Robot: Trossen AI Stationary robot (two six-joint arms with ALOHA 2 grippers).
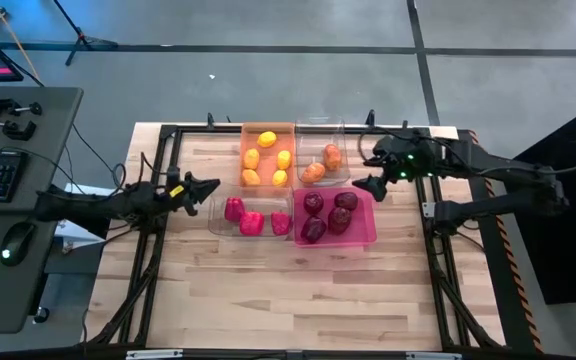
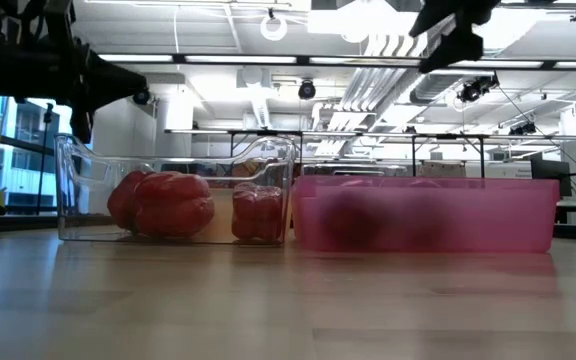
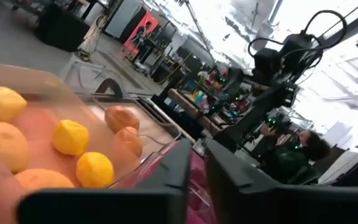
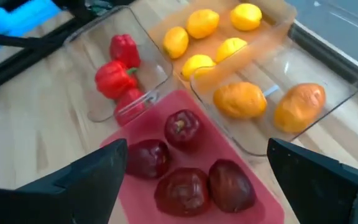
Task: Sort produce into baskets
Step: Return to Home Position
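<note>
Produce lies entirely inside the four bins, which you'll find packed wall to wall in a two-by-two block at the back middle of the worktop [image 1: 268, 300]. The orange bin [image 1: 268, 127] holds five lemons [image 1: 267, 139]. Touching it on its right, a clear bin [image 1: 318, 135] holds the potatoes [image 1: 314, 172]. In front, the second clear bin [image 1: 215, 222] carries three red peppers [image 1: 251, 222], and the pink bin [image 1: 363, 232] carries four maroon apples [image 1: 314, 203]. In the low view those two front bins meet side by side with no gap showing.

Your left end effector [image 1: 206, 187] hangs just beside the second clear bin's outer left edge, near the corner where it meets the orange bin. Its fingers [image 3: 173, 168] are drawn narrow, nearly together, with nothing between them. Your right end effector [image 1: 366, 168] hovers by the right edge of the block, at the seam between the clear bin and the pink bin. Its fingers [image 4: 92, 180] are spread wide and empty. The low view shows both arms raised above the bin rims.

You have bare wood across the whole front half of the worktop, plus strips on either side out to the black frame rails [image 1: 153, 270].
</note>
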